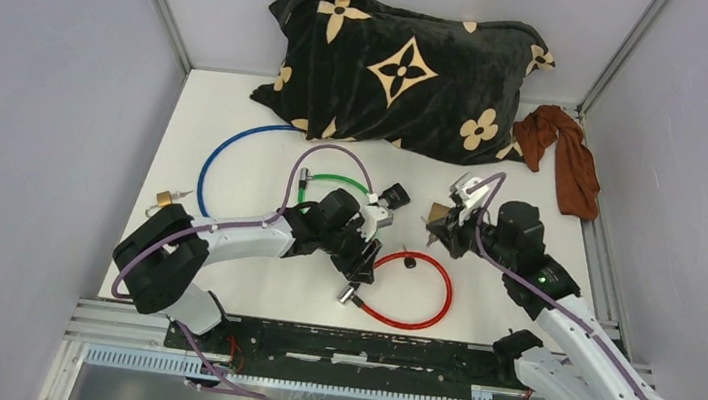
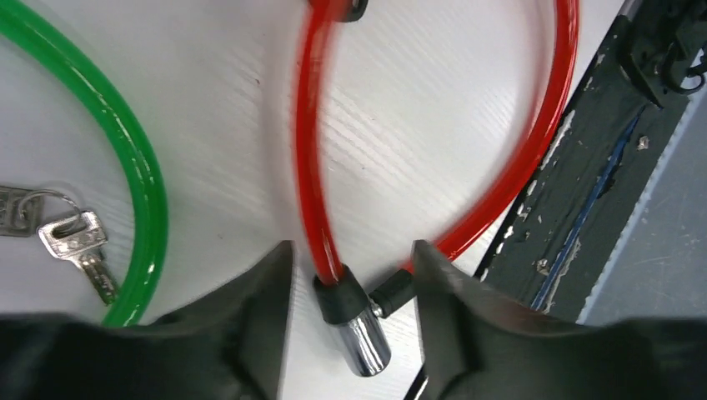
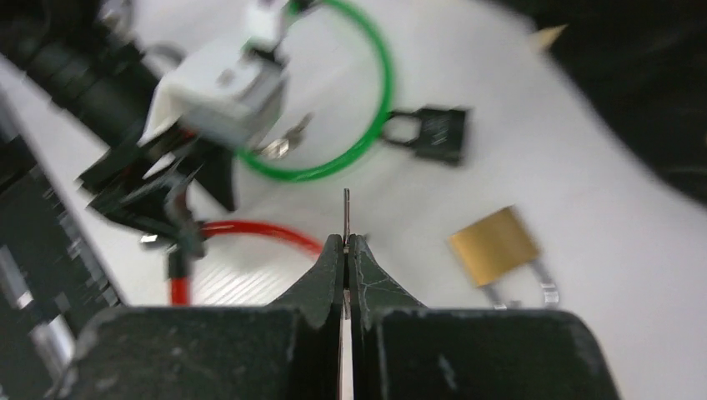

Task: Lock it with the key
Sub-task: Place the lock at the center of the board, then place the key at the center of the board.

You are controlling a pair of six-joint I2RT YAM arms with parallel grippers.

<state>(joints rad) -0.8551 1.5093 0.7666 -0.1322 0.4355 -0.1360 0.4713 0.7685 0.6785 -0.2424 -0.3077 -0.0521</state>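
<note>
White shells, black joints and trailing purple cables (image 1: 340,147) are being shown on the left arm (image 1: 235,237) and the right arm (image 1: 576,336) alike.

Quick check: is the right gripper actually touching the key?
Touching. The right wrist view shows the right gripper shut on the key, whose thin blade sticks out from between the closed jaws.

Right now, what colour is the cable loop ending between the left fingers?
The plastic-coated cable loop is red; the left wrist view shows it best.
</note>
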